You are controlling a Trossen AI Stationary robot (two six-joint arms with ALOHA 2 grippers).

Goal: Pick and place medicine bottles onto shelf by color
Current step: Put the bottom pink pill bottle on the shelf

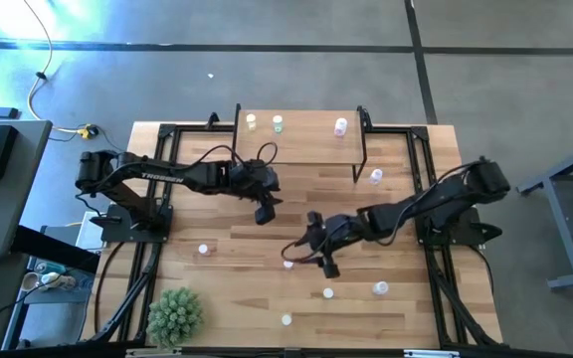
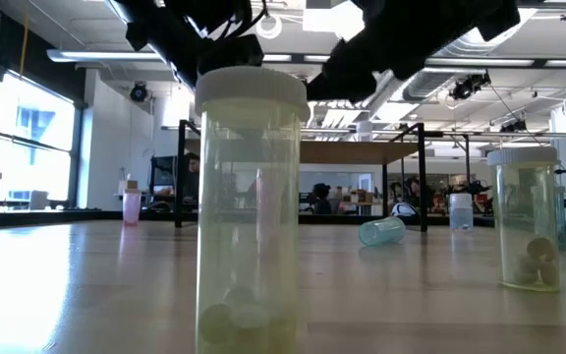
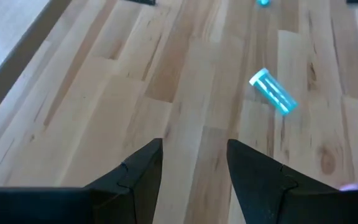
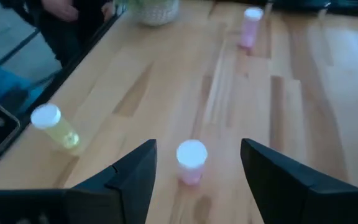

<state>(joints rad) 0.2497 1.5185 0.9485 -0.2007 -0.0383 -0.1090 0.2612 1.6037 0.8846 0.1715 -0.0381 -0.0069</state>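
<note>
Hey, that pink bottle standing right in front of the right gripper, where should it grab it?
Grip the pink bottle around its body just below the cap, from above: it stands upright ahead of and below the open fingers of the right gripper, with bare table around it.

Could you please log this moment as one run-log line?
left gripper: open, empty, mid-table | right gripper: open, above and short of pink bottle | shelf: three bottles

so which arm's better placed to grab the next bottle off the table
Right, I'd judge. The right gripper is open with a pink bottle standing ahead of its fingers, centred in its wrist view. The left gripper is open too, but only over bare table; the nearest lying bottle is farther off.
</note>
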